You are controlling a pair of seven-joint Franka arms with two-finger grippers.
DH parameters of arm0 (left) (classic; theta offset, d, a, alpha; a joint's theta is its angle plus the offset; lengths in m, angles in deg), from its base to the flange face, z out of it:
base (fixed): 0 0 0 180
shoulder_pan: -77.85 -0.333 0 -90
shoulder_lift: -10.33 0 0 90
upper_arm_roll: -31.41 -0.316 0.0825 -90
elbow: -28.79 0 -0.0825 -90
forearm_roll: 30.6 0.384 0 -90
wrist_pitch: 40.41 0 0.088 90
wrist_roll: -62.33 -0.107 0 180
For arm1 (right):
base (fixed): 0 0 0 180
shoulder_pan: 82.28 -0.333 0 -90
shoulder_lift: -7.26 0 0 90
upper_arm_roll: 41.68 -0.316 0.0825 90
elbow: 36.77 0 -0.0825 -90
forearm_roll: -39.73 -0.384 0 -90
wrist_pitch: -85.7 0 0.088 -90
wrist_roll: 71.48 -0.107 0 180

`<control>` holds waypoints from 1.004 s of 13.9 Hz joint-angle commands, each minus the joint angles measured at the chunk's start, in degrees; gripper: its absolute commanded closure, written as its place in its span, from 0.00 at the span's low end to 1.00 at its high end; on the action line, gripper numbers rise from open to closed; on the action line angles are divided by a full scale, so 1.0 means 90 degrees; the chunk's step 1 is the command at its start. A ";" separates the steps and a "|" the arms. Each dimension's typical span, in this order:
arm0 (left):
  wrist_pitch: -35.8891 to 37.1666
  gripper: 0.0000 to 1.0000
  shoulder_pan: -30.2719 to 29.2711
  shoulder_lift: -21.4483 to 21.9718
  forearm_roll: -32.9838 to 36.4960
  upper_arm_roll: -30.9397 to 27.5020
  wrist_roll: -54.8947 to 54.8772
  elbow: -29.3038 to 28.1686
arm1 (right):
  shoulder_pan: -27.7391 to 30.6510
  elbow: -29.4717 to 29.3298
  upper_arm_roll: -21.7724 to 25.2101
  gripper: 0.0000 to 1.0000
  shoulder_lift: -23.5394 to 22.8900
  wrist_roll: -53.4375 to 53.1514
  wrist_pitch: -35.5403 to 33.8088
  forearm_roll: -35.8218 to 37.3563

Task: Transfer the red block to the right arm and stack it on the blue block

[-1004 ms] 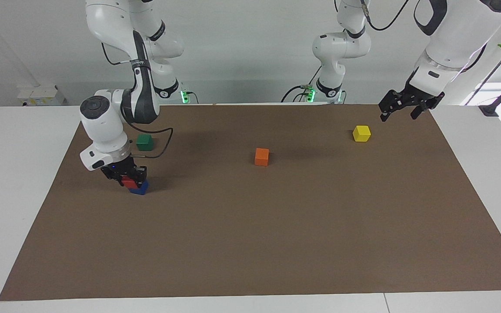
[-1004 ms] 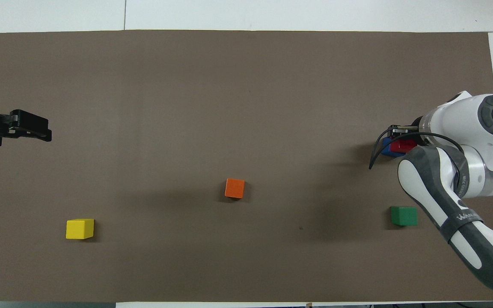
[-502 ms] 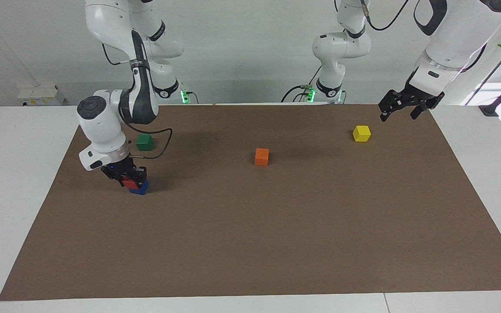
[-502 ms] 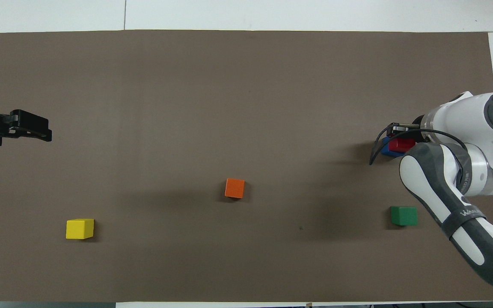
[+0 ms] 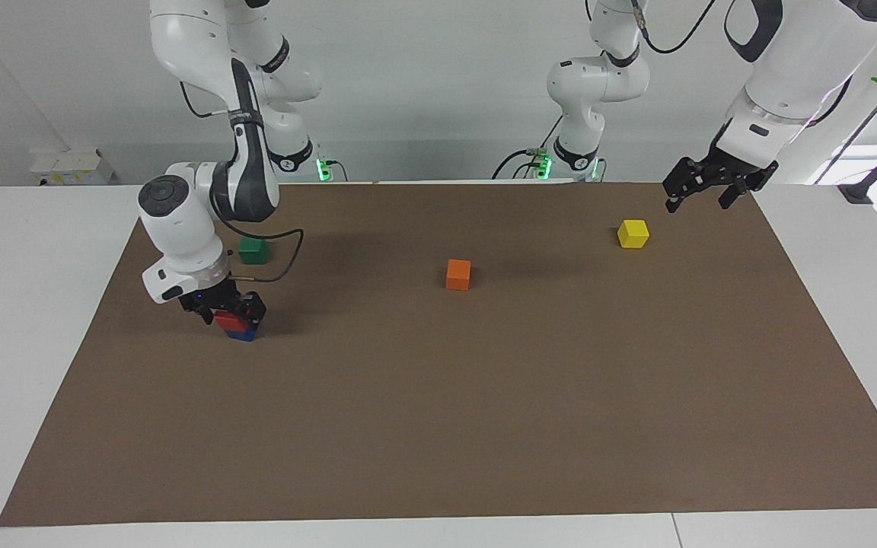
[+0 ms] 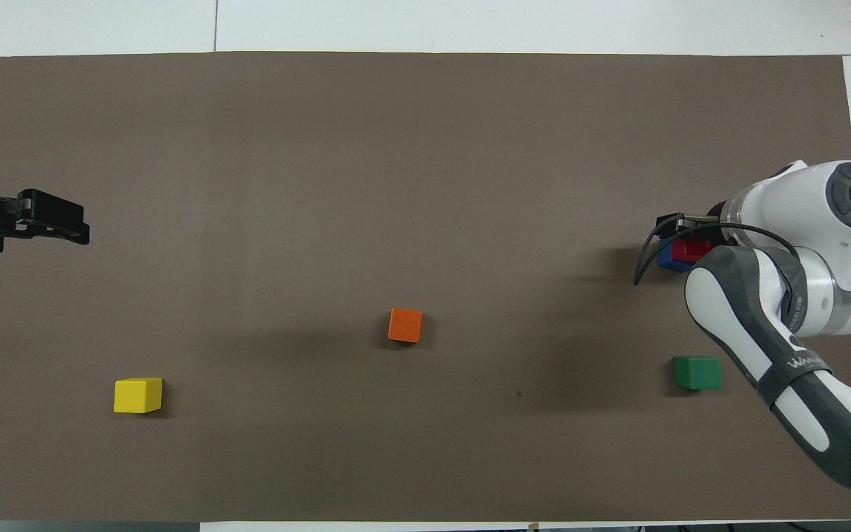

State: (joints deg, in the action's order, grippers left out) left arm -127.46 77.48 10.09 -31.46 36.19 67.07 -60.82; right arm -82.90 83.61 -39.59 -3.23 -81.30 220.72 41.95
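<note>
Facing view: red block point(image 5: 228, 320) sits on blue block point(image 5: 241, 332), right gripper point(image 5: 223, 310) jaws around it; overhead view shows that too, partly covered by the arm. Left gripper point(image 5: 700, 190) waits with jaws spread.

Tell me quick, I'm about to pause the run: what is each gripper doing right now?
Left gripper: open, holding nothing, over the table edge near the yellow block.
Right gripper: around the red block on the blue block; grip cannot be told.

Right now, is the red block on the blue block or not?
On: the red block sits atop the blue block, slightly offset, with the right gripper around it.
</note>
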 commanded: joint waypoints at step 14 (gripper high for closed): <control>-0.0035 0.00 0.0002 0.0095 -0.0071 -0.0024 -0.0049 -0.0092 | 0.0020 -0.2171 -0.0096 0.00 0.1400 0.0798 -0.3707 -0.0119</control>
State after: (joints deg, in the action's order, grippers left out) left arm -127.45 77.48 10.09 -31.46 36.19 67.07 -60.82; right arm -82.99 68.22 -40.17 8.29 -75.67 195.42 41.97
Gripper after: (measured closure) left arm 0.000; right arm 0.000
